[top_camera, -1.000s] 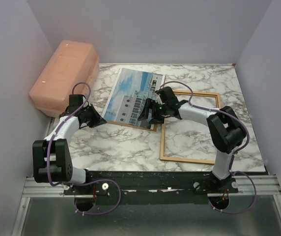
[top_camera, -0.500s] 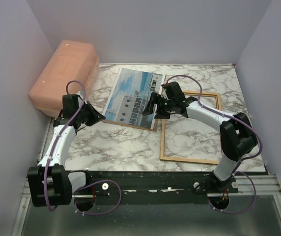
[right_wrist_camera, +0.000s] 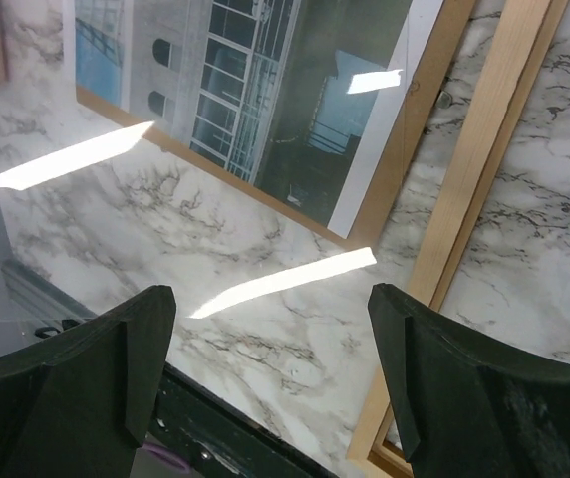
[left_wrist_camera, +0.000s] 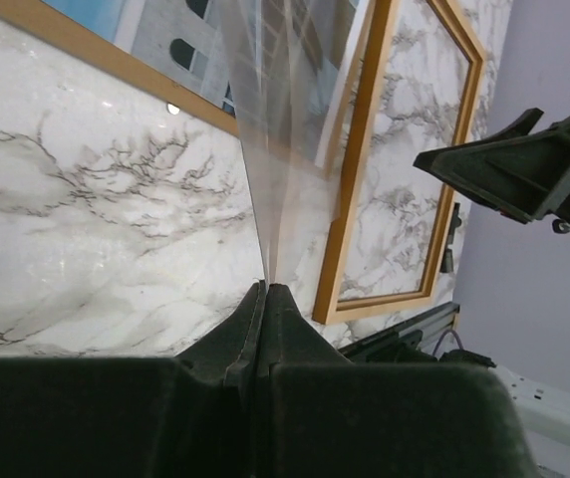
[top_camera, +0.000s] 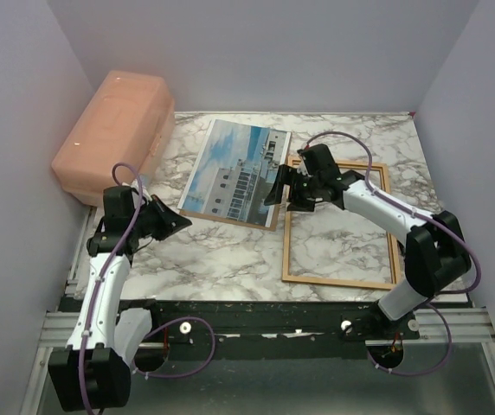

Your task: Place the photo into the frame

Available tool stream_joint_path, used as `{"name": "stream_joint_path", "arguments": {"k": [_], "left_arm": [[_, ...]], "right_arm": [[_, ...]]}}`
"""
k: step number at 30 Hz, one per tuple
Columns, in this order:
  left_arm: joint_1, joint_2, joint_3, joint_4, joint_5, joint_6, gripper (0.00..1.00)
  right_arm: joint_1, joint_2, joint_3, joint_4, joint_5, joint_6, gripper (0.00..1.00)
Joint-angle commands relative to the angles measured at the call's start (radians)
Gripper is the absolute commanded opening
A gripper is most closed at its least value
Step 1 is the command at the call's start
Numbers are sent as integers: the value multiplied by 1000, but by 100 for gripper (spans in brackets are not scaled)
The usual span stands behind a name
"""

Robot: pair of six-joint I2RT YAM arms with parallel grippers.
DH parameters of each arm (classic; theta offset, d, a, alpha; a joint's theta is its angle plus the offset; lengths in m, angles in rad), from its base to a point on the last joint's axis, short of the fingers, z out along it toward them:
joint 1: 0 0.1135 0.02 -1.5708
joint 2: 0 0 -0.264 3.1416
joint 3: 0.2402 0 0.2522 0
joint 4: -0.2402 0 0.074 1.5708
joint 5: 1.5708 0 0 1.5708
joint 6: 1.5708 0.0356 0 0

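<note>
The left arm (top_camera: 100,285) rises from its base at the near-left corner, bends sharply at the elbow, and by the pink box (top_camera: 113,130) points its wrist rightward and low across the marble table (top_camera: 221,255). The left gripper (left_wrist_camera: 265,289) is pinched tight on the bottom edge of a clear sheet (left_wrist_camera: 265,149), which fans upward from the fingertips. Through it I can make out the building on the print and the frame's rail, slightly hazed.

The right arm (top_camera: 386,207) reaches from the near-right corner, its long white forearm stretched up and left over the frame (top_camera: 338,281). The right gripper (right_wrist_camera: 270,299) points toward the photo's right edge with its fingers (right_wrist_camera: 96,368) spread wide. I cannot tell whether it touches the sheet, though bright reflections cross its wrist view.

The photo (top_camera: 230,169) lies flat at the back centre of the table, resting on a brown backing board (top_camera: 230,220) that shows along its near edge. The frame lies flat just to its right, with bare marble inside it and its left rail close beside the board's corner.
</note>
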Motion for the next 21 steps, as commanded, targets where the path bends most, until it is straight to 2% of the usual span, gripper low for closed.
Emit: {"name": "stream_joint_path", "arguments": {"k": [1, 10, 21], "left_arm": [[-1, -74, -27, -44, 109, -43, 0], [0, -207, -34, -135, 111, -55, 0], [-1, -208, 162, -236, 124, -45, 0]], "right_arm": [[-16, -61, -36, -66, 8, -37, 87], [-41, -116, -94, -88, -23, -50, 87], [-44, -126, -115, -93, -35, -57, 87]]}}
